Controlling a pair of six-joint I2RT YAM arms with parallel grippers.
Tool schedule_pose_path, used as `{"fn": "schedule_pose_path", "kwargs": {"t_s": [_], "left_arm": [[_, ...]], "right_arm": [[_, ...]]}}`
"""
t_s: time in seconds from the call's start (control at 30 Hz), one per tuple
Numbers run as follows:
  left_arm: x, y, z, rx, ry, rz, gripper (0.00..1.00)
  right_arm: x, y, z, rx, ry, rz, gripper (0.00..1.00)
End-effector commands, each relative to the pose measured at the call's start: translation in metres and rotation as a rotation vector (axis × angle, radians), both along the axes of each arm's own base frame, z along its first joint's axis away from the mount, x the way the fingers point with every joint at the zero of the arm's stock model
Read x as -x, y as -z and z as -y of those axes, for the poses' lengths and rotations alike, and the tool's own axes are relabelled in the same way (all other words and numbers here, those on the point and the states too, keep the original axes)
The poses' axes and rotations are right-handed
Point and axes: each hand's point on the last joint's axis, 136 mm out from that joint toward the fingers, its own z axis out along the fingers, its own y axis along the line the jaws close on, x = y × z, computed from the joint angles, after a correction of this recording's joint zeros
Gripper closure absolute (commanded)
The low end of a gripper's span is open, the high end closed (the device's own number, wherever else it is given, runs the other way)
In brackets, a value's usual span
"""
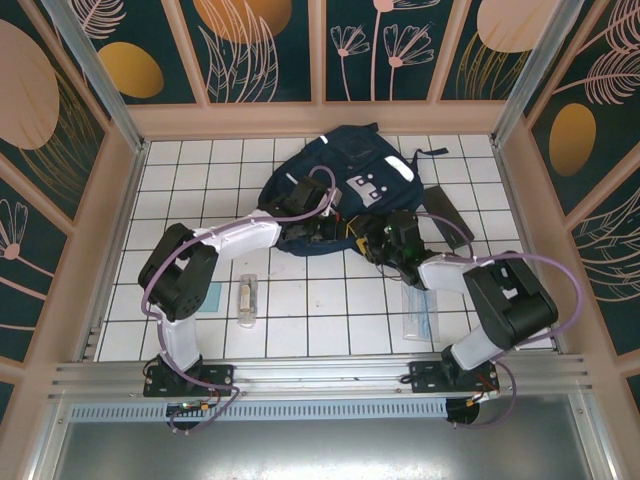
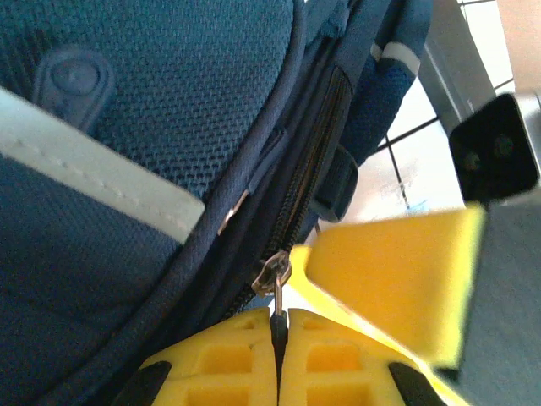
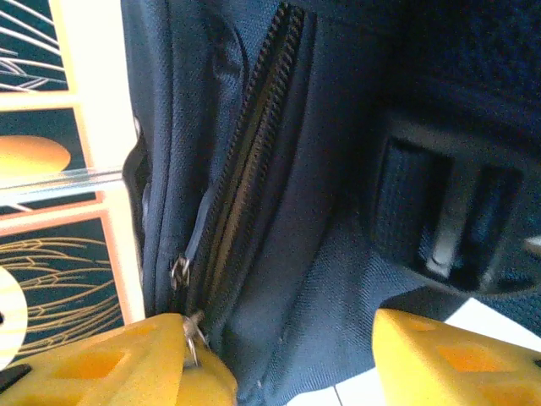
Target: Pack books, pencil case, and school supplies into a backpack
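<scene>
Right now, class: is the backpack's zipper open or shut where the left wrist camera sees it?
Open. The zipper shows two rows of teeth standing apart above the slider; the left jaws pinch its pull.

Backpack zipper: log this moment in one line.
left fingers: shut on metal zipper pull | right fingers: open around large navy-blue fabric backpack | black zipper teeth: parted

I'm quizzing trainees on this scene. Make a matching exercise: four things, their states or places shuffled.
1 left gripper
2 right gripper
3 small clear tube-like packet
4 long clear flat plastic sleeve

A on tiles by the right arm
B jaws apart
C shut on the metal zipper pull of the navy fabric backpack
D on tiles by the left arm

Pairs: 1-C, 2-B, 3-D, 4-A
</scene>
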Motion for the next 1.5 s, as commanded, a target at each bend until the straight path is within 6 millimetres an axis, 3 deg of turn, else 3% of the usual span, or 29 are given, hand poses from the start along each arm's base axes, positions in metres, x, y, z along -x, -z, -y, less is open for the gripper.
{"fn": "schedule_pose_path", "kwargs": {"t_s": [0.0, 0.13, 0.17, 0.27, 0.47, 0.6, 0.87, 1.0, 1.13, 1.23, 1.47], "left_arm": [[0.005, -0.039, 0.011, 0.096, 0.031, 0.068, 1.0], [0.002, -0.046, 0.008, 0.098, 0.013, 0.1, 1.0], [0.001, -0.046, 0.006, 0.095, 0.005, 0.108, 1.0], [-0.005, -0.042, -0.005, 0.052, -0.045, 0.134, 1.0], [0.001, -0.011, -0.036, -0.063, -0.117, 0.097, 1.0], [0.001, 0.01, -0.074, -0.158, -0.184, 0.059, 1.0], [-0.019, 0.001, -0.151, -0.272, -0.335, 0.105, 1.0], [-0.027, 0.004, -0.166, -0.281, -0.365, 0.089, 1.0], [-0.023, 0.007, -0.161, -0.261, -0.331, 0.066, 1.0], [-0.026, 0.01, -0.17, -0.301, -0.345, 0.087, 1.0], [-0.067, 0.015, -0.202, -0.38, -0.41, 0.127, 1.0]], "right_arm": [[-0.027, -0.027, -0.01, -0.058, 0.06, 0.104, 0.5], [-0.038, -0.016, 0.002, 0.021, 0.121, 0.111, 0.95], [-0.038, -0.015, 0.003, 0.041, 0.122, 0.109, 1.0], [-0.036, -0.012, 0.011, 0.101, 0.129, 0.113, 1.0], [-0.032, -0.017, 0.027, 0.176, 0.131, 0.128, 1.0], [-0.029, -0.02, 0.025, 0.226, 0.075, 0.149, 1.0], [-0.024, -0.019, 0.03, 0.298, 0.009, 0.164, 1.0], [-0.024, -0.016, 0.036, 0.311, -0.002, 0.162, 1.0], [-0.025, -0.014, 0.043, 0.311, 0.002, 0.158, 1.0], [-0.028, -0.016, 0.045, 0.325, -0.006, 0.17, 1.0], [-0.04, -0.014, 0.051, 0.463, -0.109, 0.204, 1.0]]}}
